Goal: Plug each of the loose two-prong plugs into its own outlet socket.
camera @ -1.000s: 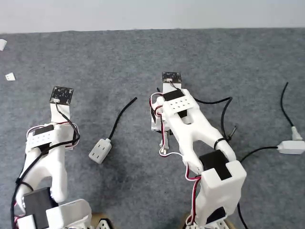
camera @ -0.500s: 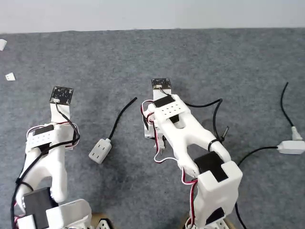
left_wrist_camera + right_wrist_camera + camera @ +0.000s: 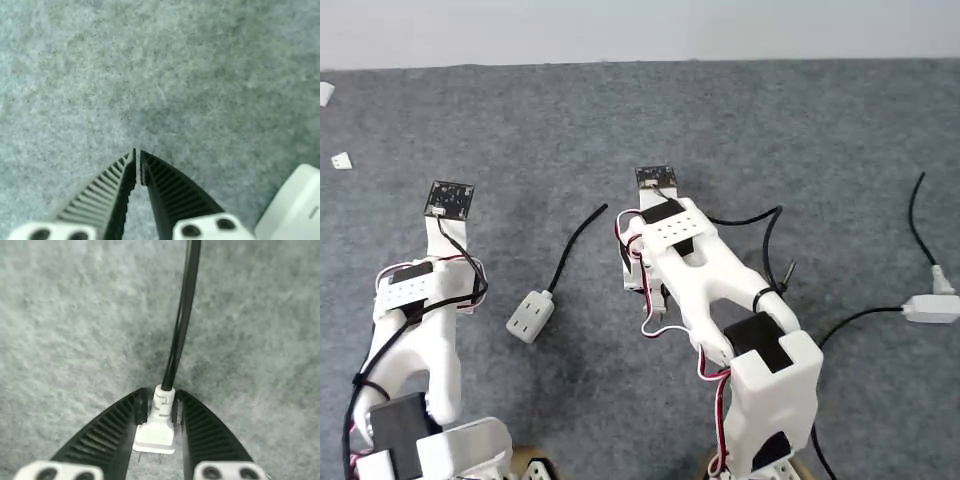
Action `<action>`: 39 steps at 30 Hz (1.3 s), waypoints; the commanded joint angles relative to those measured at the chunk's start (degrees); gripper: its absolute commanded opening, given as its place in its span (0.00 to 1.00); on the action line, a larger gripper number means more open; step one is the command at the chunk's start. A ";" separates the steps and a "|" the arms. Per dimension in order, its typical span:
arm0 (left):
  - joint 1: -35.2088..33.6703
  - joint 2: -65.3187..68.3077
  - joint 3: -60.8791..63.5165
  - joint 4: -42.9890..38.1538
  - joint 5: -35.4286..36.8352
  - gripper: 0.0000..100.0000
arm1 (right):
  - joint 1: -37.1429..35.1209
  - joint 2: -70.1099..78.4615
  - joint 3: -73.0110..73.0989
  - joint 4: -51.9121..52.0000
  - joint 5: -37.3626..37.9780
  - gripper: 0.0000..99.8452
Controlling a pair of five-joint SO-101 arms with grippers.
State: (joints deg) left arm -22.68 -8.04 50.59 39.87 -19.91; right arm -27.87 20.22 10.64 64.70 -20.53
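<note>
Closest, the white plastic left arm (image 3: 420, 330) and right arm (image 3: 720, 280) rise from the near edge of the grey carpeted table (image 3: 800, 130). Just beside the left arm, a white rectangular outlet socket (image 3: 530, 316) lies flat, its black cord (image 3: 575, 245) trailing away; the left gripper (image 3: 136, 154) hangs over the carpet near that socket's corner, ribbed jaws pressed together with nothing between them. Farther out, the right gripper (image 3: 160, 392) is around a white two-prong plug (image 3: 156, 426), jaws still part open, not yet closed on it; the prongs point back toward the wrist; its black cable (image 3: 182, 315) runs off across the carpet. At the right edge, well apart from both arms, lies a second white socket block (image 3: 930, 309); a small white corded plug (image 3: 942, 279) sits just beside it, plugged in or not I cannot tell; two white scraps (image 3: 340, 160) lie at the far left.
</note>
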 commanded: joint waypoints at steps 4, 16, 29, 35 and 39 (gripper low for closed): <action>0.18 0.00 -2.86 0.00 -0.35 0.02 | 1.54 -0.31 -2.73 -0.75 0.79 0.02; 0.26 0.09 -2.95 0.00 -0.18 0.02 | 1.27 -0.75 -3.25 -0.13 0.97 0.01; 4.75 -1.41 -5.14 0.35 -2.55 0.02 | 1.36 -9.45 1.85 -2.86 4.48 0.01; 4.84 -11.08 -4.79 2.20 1.76 0.02 | 1.63 -9.54 1.76 -2.95 4.75 0.01; 6.59 -19.96 -0.40 8.18 0.44 0.02 | 1.71 -9.54 1.76 -3.03 4.75 0.01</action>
State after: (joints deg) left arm -17.93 -21.23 49.10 44.35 -19.21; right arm -26.81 14.07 12.92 62.42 -16.48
